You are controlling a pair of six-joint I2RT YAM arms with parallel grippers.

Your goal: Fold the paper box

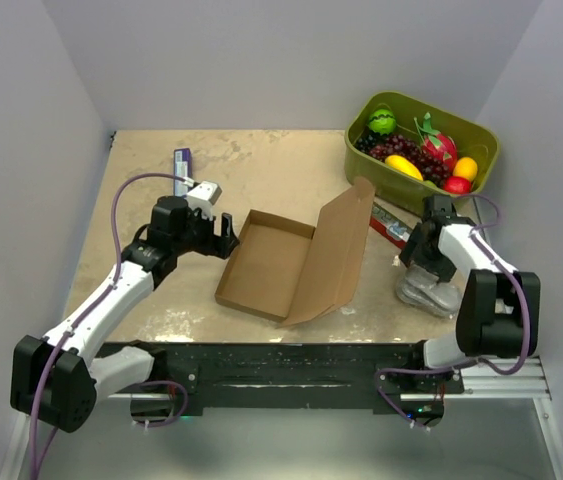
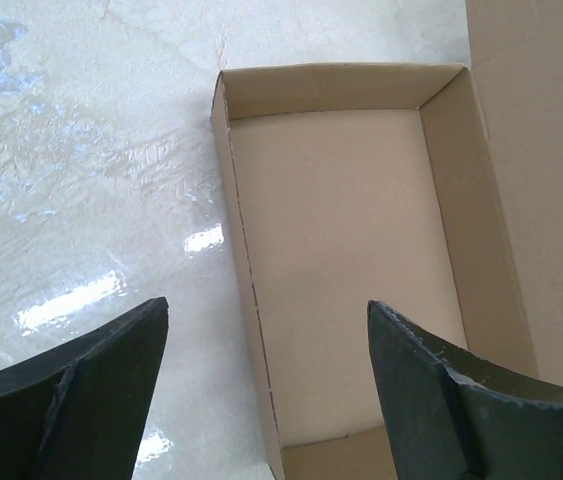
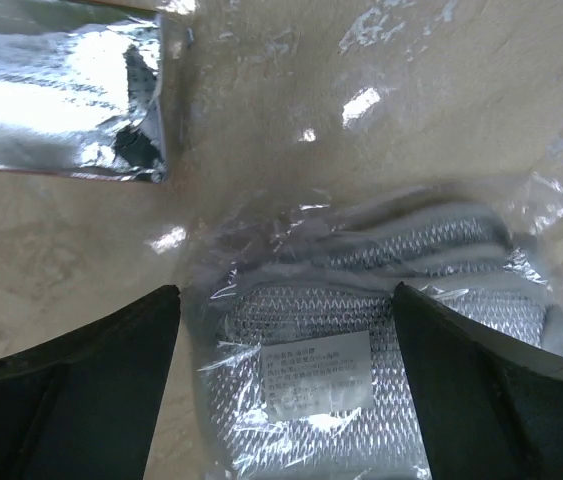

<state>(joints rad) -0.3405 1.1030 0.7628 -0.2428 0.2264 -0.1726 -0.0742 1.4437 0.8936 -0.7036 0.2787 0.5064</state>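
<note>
The paper box (image 1: 271, 265) lies mid-table as a shallow brown cardboard tray with its walls standing. Its lid flap (image 1: 336, 255) is raised at a slant on the right side. My left gripper (image 1: 226, 235) is at the tray's left wall, open. In the left wrist view the tray (image 2: 341, 250) fills the centre and the left wall runs down between the wide-apart fingers (image 2: 111, 370), touching neither; my left gripper (image 2: 266, 305) holds nothing. My right gripper (image 1: 427, 262) is off to the right, away from the box, open over a plastic-wrapped bundle (image 1: 429, 292).
An olive-green bin (image 1: 491, 140) with fruit stands at the back right. A red and silver packet (image 1: 391, 225) lies between bin and box, shiny in the right wrist view (image 3: 61, 95). The bagged grey mesh item (image 3: 381, 330) lies under my right gripper (image 3: 286, 290). A purple stick (image 1: 183, 165) lies at the back left.
</note>
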